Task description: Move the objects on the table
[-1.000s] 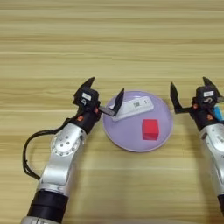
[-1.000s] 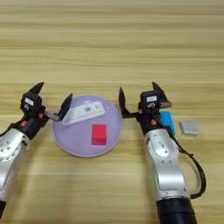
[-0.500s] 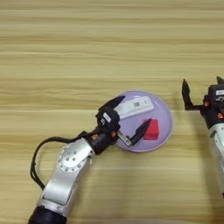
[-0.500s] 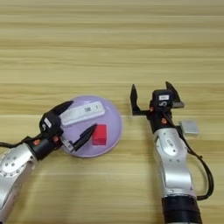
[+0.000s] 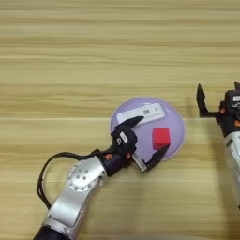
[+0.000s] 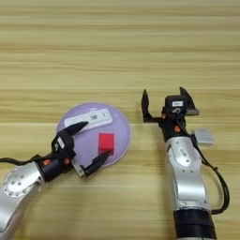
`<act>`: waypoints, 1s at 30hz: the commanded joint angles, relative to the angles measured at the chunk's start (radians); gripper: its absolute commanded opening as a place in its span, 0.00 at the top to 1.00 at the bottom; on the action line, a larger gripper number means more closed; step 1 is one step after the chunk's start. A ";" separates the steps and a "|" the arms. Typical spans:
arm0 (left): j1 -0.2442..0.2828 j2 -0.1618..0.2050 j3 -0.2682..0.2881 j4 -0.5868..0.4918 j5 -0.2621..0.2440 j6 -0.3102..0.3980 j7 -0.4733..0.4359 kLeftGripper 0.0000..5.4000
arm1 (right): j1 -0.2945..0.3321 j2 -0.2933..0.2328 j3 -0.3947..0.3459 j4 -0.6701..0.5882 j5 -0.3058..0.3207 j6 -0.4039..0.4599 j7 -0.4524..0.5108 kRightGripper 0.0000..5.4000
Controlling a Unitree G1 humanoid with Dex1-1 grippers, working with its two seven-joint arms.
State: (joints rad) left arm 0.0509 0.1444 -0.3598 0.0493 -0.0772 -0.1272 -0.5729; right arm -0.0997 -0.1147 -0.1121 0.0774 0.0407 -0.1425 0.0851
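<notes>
A round lilac plate (image 5: 173, 123) lies on the wooden table (image 5: 93, 56). On it rest a small red cube (image 5: 161, 138) and, behind the cube, a slim white bar-shaped device (image 5: 141, 114) with dark marks. My left gripper (image 5: 146, 140) hangs open over the plate's near left part, one finger by the device's left end, the other at the plate's front rim just in front of the cube. My right gripper (image 6: 165, 100) stands open to the right of the plate, holding nothing.
A small grey square piece (image 6: 203, 137) lies on the table just right of my right arm. A black cable (image 5: 49, 168) loops beside the left forearm. Bare wood stretches across the far half of the table.
My left gripper has swung from the plate's left side to its front and now straddles the area left of the cube. The right arm sits slightly further right.
</notes>
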 commanded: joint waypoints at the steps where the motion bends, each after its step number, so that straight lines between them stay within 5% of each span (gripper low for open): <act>1: -0.025 0.001 0.005 0.030 0.016 -0.007 0.006 0.00 | -0.011 0.004 0.004 0.004 0.002 0.001 -0.005 0.01; 18: -0.040 0.002 0.003 0.067 0.019 -0.021 -0.001 0.00 | 0.002 0.012 0.023 -0.009 -0.006 0.004 -0.018 0.01; 30: -0.056 0.080 -0.007 -0.027 0.075 0.028 -0.015 0.00 | -0.027 0.040 0.042 0.052 -0.015 -0.010 -0.042 0.01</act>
State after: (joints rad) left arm 0.0076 0.2097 -0.3622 0.0459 -0.0224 -0.1199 -0.5807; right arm -0.1088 -0.0808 -0.0730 0.1218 0.0283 -0.1439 0.0502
